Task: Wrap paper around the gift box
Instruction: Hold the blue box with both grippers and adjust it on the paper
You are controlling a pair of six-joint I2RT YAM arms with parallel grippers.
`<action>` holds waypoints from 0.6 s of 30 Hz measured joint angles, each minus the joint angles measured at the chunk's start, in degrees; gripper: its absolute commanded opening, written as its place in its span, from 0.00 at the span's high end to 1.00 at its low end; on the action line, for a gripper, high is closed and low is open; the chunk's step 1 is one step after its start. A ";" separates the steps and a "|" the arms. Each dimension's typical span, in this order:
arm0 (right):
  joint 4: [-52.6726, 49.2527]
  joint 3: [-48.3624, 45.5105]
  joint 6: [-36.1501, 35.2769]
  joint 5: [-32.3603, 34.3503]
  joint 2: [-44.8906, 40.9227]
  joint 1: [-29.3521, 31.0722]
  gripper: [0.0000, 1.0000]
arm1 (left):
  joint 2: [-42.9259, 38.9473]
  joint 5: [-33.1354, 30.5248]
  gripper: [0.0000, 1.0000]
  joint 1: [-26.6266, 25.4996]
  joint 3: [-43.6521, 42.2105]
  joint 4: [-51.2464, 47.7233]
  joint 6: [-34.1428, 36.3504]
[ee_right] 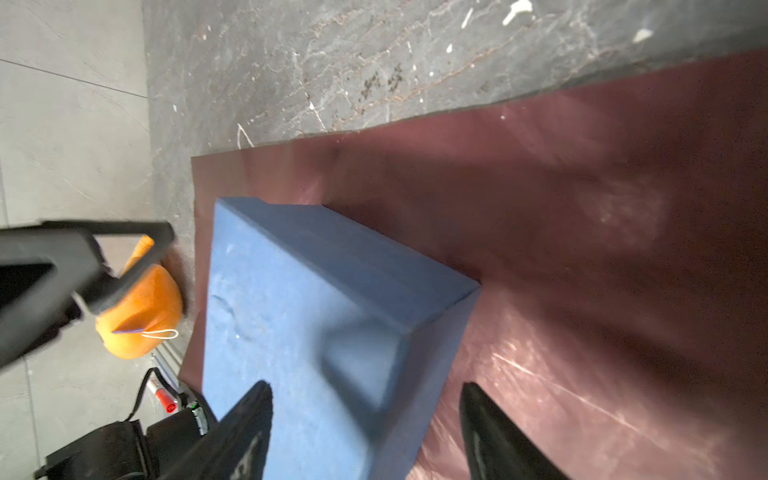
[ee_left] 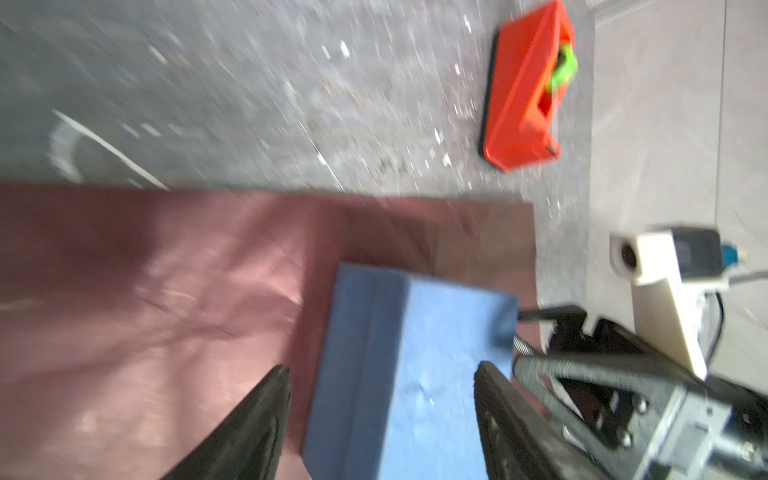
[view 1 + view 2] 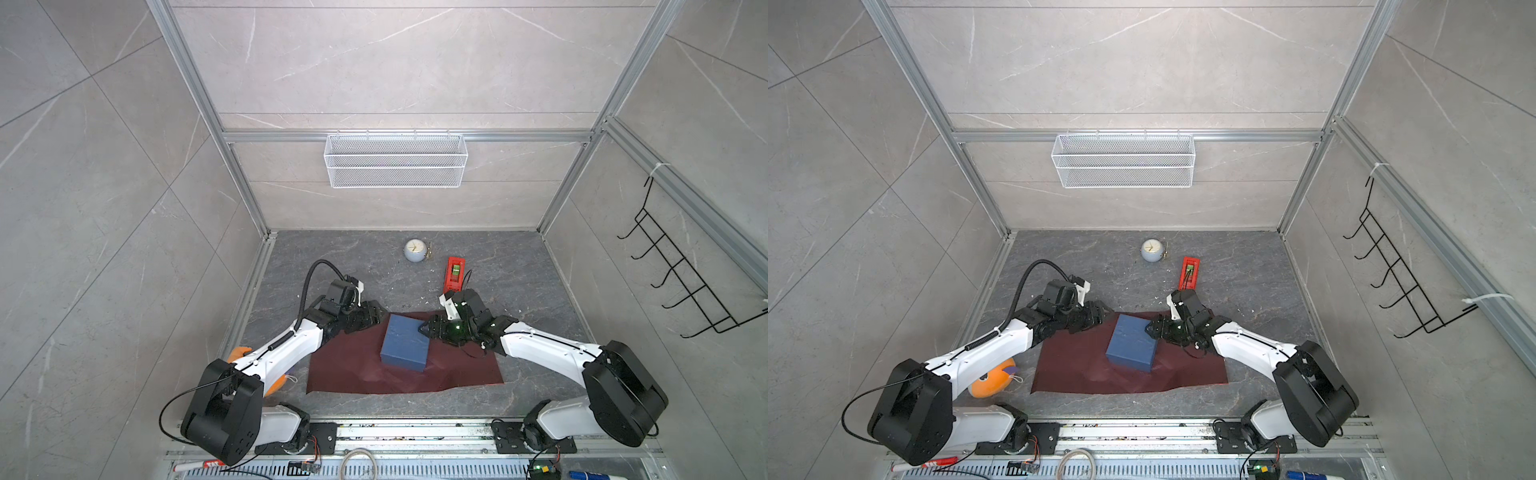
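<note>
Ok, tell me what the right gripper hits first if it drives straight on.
The right gripper would likely meet the blue gift box first; its corner lies in line between the open jaws, depth unclear.

Under the gift box [image 3: 405, 347], the paper [image 3: 353, 374], spread wider to left, right and front. Just beside the box's far left corner, left gripper [image 3: 379, 316]; at its right edge, right gripper [image 3: 422, 328]. Behind-right, tape dispenser [image 3: 454, 274]; farther behind, clock [image 3: 414, 250]. Front-left, off the paper, ball [image 3: 992, 380].
</note>
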 measured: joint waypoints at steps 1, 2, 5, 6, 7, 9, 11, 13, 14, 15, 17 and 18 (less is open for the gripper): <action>0.48 0.00 0.22 -0.17 0.26 0.09 0.27 | 0.44 0.72 0.26 -0.83 -0.13 0.00 -0.42; 0.79 0.00 0.42 -0.31 0.59 0.11 0.27 | 1.14 1.25 0.26 -1.77 -0.15 0.02 -0.81; 1.20 -0.02 0.83 -0.55 1.20 0.20 0.28 | 3.37 2.78 0.26 -4.04 -0.26 0.02 -1.42; 1.44 -0.02 1.03 -0.70 1.22 0.20 0.29 | 3.69 3.39 0.27 -4.57 -0.39 -0.02 -1.66; 1.75 -0.04 1.31 -0.81 1.22 0.20 0.29 | 3.74 3.78 0.28 -5.03 -0.68 -0.07 -1.81; 2.36 -0.04 1.68 -0.98 1.22 0.22 0.30 | 3.58 4.44 0.29 -5.38 -1.01 -0.33 -2.12; 2.82 -0.04 1.90 -1.22 1.22 0.26 0.31 | 3.23 5.07 0.31 -5.38 -1.29 -0.39 -2.43; 3.26 -0.04 1.95 -1.33 1.22 0.39 0.32 | 2.43 5.51 0.32 -5.35 -1.77 -0.48 -2.58; 3.54 -0.04 2.10 -1.42 1.22 0.48 0.32 | 1.95 5.81 0.32 -5.35 -1.92 -0.68 -2.69; 3.63 -0.04 2.14 -1.44 1.22 0.59 0.32 | 1.57 6.21 0.32 -5.35 -2.03 -0.87 -2.78; 3.78 -0.04 2.34 -1.40 1.22 0.74 0.33 | 1.01 6.91 0.33 -5.35 -2.21 -1.16 -3.02; 3.85 -0.04 2.45 -1.40 1.22 0.81 0.33 | 0.87 7.15 0.34 -5.35 -2.34 -1.29 -3.17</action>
